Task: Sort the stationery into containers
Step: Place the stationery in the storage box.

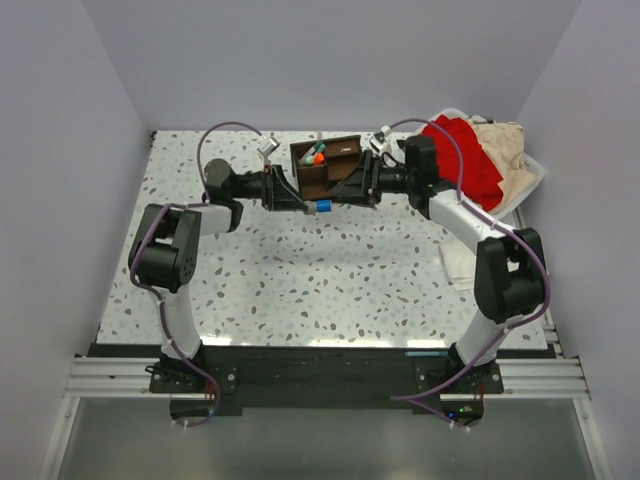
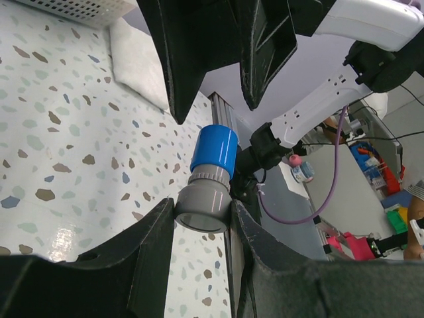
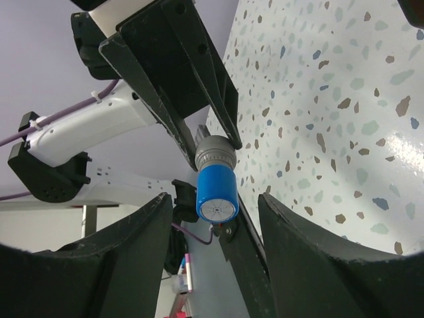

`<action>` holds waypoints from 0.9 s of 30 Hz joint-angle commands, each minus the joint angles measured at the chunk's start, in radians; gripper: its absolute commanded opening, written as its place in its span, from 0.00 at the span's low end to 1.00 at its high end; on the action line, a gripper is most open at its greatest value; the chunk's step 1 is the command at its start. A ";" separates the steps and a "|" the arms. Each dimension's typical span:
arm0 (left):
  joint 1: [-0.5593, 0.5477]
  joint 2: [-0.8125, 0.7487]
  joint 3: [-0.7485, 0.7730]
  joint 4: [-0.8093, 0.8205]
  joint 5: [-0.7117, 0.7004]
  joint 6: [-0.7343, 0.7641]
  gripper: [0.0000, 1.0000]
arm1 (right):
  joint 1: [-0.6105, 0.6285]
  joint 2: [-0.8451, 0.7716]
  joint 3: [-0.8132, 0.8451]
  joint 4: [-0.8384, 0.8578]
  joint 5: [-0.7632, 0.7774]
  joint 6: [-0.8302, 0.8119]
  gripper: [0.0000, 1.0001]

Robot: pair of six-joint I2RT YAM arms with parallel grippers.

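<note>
The stubby blue-grey cylinder (image 1: pixel 321 206) hangs in the air between my two grippers, just in front of the dark brown organiser (image 1: pixel 345 170). My left gripper (image 2: pixel 202 215) is shut on its grey end (image 2: pixel 205 199). My right gripper (image 3: pixel 215 202) is open, with its jaws on either side of the blue end (image 3: pixel 216 189) and a gap on each side. In the top view the left gripper (image 1: pixel 300 197) and right gripper (image 1: pixel 345 195) face each other. An orange-capped marker (image 1: pixel 318 158) and a green-white one (image 1: pixel 312 151) stand in a back compartment of the organiser.
A white basket (image 1: pixel 530 170) with red and beige cloth stands at the back right. A white folded cloth (image 1: pixel 458 262) lies on the speckled table (image 1: pixel 300 280) by the right arm. It also shows in the left wrist view (image 2: pixel 136 59).
</note>
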 commanded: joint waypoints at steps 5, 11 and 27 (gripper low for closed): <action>0.002 0.027 0.056 0.063 -0.012 -0.007 0.00 | 0.034 0.026 0.075 -0.007 -0.028 -0.024 0.57; 0.001 0.054 0.090 0.066 -0.016 -0.007 0.00 | 0.047 0.041 0.085 -0.022 -0.031 -0.035 0.56; 0.001 0.085 0.119 0.080 -0.025 -0.018 0.00 | 0.051 0.050 0.085 -0.054 -0.035 -0.064 0.50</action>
